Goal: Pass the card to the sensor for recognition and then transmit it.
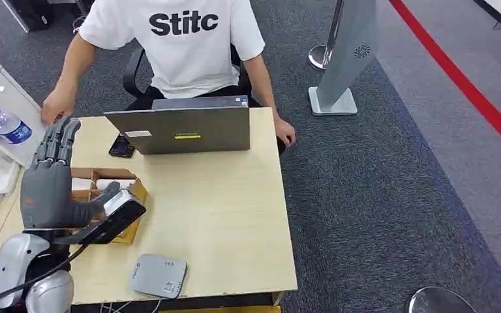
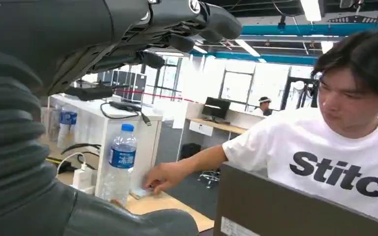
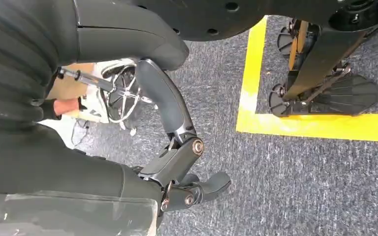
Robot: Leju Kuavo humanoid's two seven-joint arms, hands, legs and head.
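My left hand point(image 1: 49, 186) is raised over the left side of the wooden table point(image 1: 222, 215), fingers straight and spread, holding nothing. Just under its thumb, a black and silver camera fixed to my wrist is above a cardboard box point(image 1: 130, 229). A flat grey sensor unit point(image 1: 159, 276) sits near the table's front edge. A person in a white shirt point(image 1: 186, 39) sits behind the table; their hand point(image 2: 163, 178) rests on a pale flat thing point(image 2: 139, 193), perhaps the card, at the table's far left corner. My right hand point(image 3: 177, 162) hangs over the carpet with loosely bent fingers, empty.
A grey laptop point(image 1: 182, 130) stands open at the table's far edge, with a black phone point(image 1: 122, 147) beside it. A water bottle point(image 1: 10, 127) stands beside a white side unit point(image 1: 6, 91) to the left. A grey stand point(image 1: 346, 59) is at the right rear.
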